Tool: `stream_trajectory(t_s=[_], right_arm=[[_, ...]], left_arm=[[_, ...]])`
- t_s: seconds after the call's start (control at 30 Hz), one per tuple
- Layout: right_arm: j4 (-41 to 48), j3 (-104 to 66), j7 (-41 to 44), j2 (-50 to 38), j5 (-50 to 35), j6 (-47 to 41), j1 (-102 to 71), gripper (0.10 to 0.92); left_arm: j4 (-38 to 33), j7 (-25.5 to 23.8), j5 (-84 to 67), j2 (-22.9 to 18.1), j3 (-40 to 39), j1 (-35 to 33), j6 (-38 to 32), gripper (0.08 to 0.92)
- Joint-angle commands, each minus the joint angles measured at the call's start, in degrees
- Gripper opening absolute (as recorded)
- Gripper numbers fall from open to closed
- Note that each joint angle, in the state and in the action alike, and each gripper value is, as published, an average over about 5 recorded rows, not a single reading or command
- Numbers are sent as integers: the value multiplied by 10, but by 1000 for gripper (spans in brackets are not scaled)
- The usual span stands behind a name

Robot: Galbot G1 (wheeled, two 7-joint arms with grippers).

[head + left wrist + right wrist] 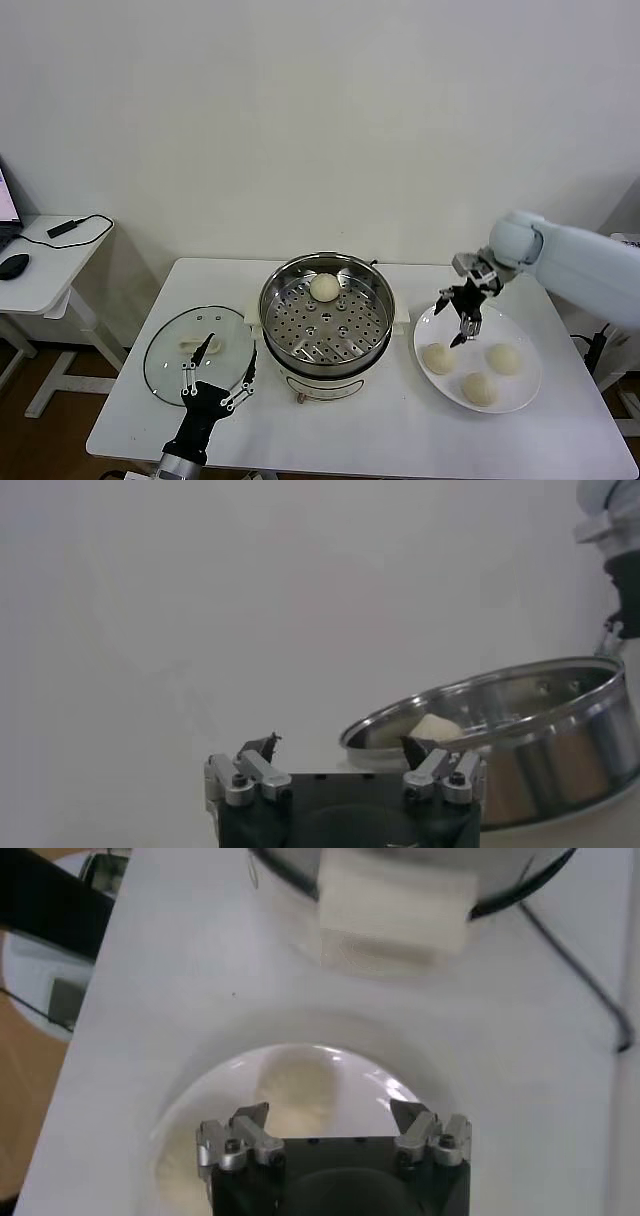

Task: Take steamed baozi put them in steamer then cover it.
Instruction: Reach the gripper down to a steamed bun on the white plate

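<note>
Left tool [214,385] — open, near cover [170,362].

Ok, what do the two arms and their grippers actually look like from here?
The right arm has a smooth, rounded pale blue-white shell ending in a grey metal wrist. Its right gripper is black with slim dark fingers. The left gripper is also black, on a black wrist with a silver collar, its fingers carrying silver linkage bars. Both wrist views show silver brackets with screws at the finger bases.

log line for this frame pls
stage: loading | steamer: one baozi inside | plate: three baozi | right gripper: open, empty, above plate | left gripper: open, idle by cover | cover: off, on table
</note>
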State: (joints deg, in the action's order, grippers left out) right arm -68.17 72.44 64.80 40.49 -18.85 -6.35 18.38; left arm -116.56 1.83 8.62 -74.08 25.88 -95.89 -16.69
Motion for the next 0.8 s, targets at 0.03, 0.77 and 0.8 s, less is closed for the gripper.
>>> stream_trajectory(t_s=[0.03, 0.77, 0.8], right_arm=[[0, -15, -32, -18, 2, -20, -66, 823], [5, -36, -86, -6, 0, -16, -81, 787], [3, -34, -84, -7, 0, -16, -77, 775]], left_arm=[[3, 0, -1, 0, 0, -5, -2, 823], [5, 2, -6, -1, 5, -4, -2, 823], [6, 2, -6, -1, 5, -4, -2, 823]])
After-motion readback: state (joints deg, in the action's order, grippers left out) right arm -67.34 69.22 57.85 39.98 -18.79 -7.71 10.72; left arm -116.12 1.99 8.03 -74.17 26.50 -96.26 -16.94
